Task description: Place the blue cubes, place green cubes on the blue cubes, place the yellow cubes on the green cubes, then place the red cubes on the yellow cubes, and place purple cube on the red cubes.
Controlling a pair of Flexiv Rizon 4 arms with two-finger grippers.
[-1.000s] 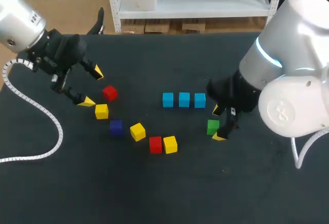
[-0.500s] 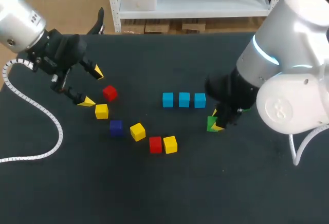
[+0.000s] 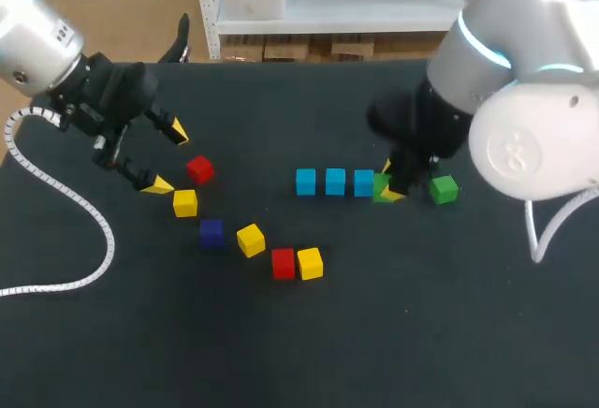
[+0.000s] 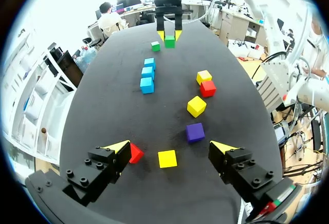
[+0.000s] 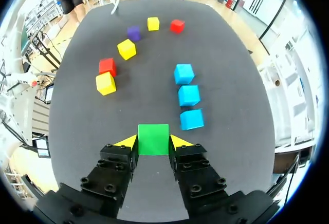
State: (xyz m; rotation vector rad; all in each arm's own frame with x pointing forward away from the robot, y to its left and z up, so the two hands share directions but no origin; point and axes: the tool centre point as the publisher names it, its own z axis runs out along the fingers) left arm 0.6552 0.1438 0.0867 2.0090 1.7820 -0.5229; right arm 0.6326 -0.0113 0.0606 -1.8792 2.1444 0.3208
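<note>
From where I stand, the right claw (image 5: 153,143) is clamped on a small green cube (image 5: 153,138), with a yellow-tipped finger pressed to each side. It holds the cube just beside the right end of a row of three light-blue cubes (image 3: 335,182) on the dark tabletop (image 3: 281,352). A second green cube (image 3: 444,188) sits close by, on the side of the claw away from the row.

Over on the left, the left claw (image 3: 168,158) hangs with its fingers spread wide, gripping nothing. A red cube (image 3: 198,168) lies just beside it and a yellow cube (image 3: 185,203) near one fingertip. Toward the middle lie a dark purple cube (image 3: 211,232) and another yellow cube (image 3: 250,240). Past them a second red cube (image 3: 283,262) and a third yellow cube (image 3: 310,263) sit side by side, touching.
</note>
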